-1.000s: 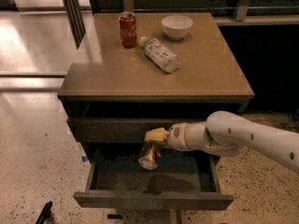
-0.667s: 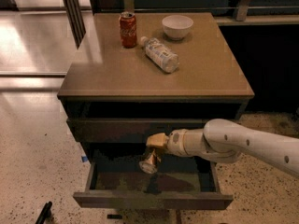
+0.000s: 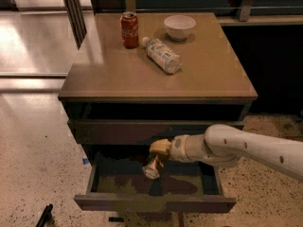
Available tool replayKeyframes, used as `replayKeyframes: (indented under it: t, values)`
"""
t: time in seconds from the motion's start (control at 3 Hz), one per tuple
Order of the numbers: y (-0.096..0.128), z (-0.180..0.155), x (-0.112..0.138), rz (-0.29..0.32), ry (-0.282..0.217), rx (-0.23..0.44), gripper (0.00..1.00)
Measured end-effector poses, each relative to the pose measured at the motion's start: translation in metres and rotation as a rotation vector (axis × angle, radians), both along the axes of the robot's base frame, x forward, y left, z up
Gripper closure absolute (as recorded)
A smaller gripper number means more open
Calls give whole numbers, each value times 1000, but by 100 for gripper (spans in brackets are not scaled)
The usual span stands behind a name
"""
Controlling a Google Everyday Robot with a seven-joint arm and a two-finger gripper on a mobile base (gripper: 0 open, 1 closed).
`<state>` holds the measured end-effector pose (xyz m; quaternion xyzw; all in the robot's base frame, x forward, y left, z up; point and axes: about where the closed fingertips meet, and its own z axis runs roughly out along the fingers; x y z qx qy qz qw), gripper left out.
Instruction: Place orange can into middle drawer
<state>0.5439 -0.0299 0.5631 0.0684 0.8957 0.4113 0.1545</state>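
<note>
Golden-orange metal, dented and cylindrical with a silver end: the orange can (image 3: 152, 167) hangs tilted from the gripper (image 3: 159, 153), whose fingers are clamped on its upper part. It sits over the open middle drawer (image 3: 156, 204), left of centre. Let go at this tilt, the smooth can could roll across the flat olive-grey floor or clip the dark wood front. The rounded white arm (image 3: 246, 150) reaches in from the right.
</note>
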Motion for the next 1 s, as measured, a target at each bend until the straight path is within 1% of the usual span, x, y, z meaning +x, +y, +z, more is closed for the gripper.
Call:
replayKeyframes:
  t: [0.33,0.67,1.0]
  values:
    - [6,3,-2,10,-20,-2,100]
    - [8,-37,8,-35,21,-29,100]
    - [6,-86,21,-98,75,-57,100]
